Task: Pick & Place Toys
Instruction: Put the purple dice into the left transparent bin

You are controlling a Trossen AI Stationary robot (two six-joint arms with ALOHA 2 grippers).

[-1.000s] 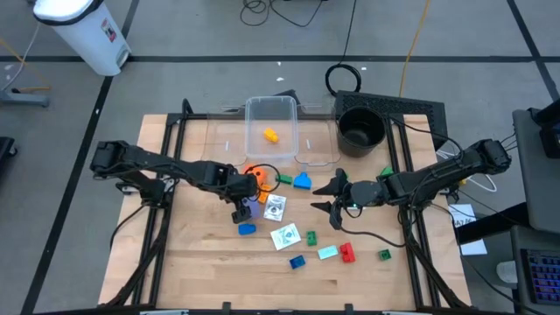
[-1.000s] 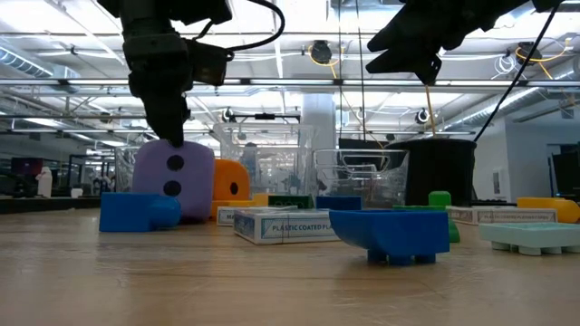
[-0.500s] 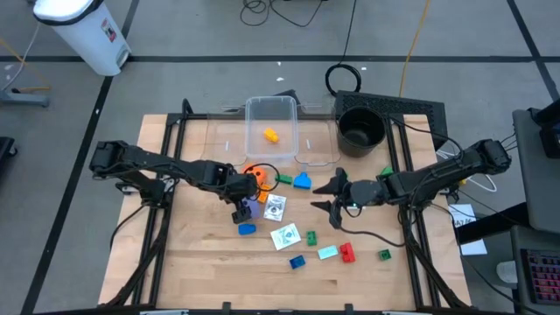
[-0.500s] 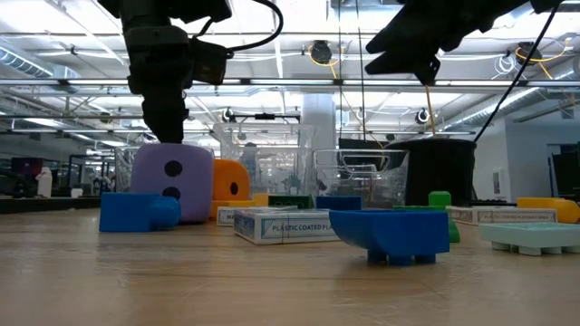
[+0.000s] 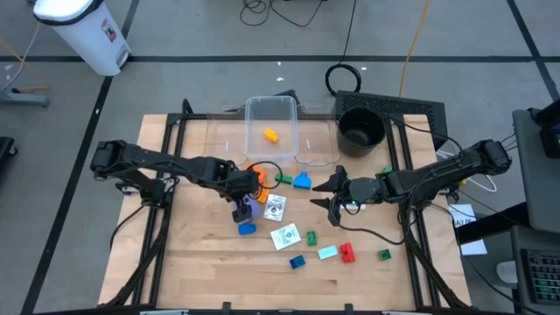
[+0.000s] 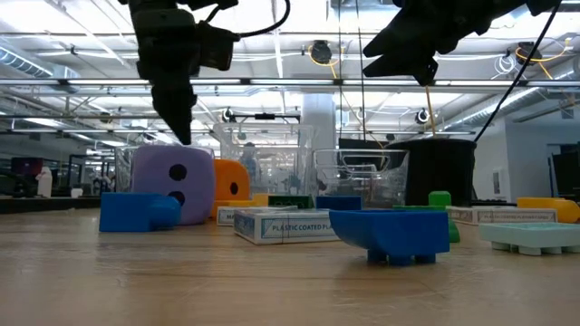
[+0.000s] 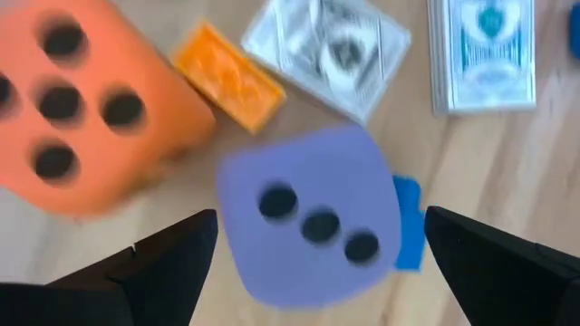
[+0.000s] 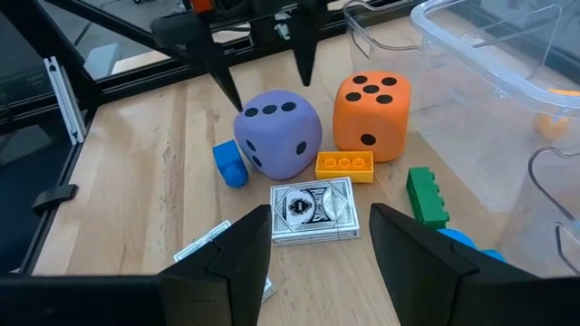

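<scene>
A purple die (image 7: 313,217) rests on the table with its three-dot face up, beside an orange die (image 8: 370,113), a small orange brick (image 8: 344,164) and a blue block (image 8: 229,163). My left gripper (image 8: 267,89) hangs open a little above the purple die, one finger to each side, touching nothing; in the low view its fingers (image 6: 178,118) are clear of the purple die (image 6: 170,184). My right gripper (image 5: 320,196) stands open to the right of the toys, above the table, with nothing between its fingers.
A card deck (image 8: 313,210) lies to the right of the purple die, and a second card pack (image 5: 285,236) lies nearer. Green (image 5: 283,180), blue (image 5: 302,181), red (image 5: 347,253) and teal (image 5: 327,252) blocks are scattered about. The clear tub (image 5: 273,109) and black pot (image 5: 360,131) stand at the far side.
My left gripper has gone up from the purple die's top, still open. The die has stayed where it was on the table.
</scene>
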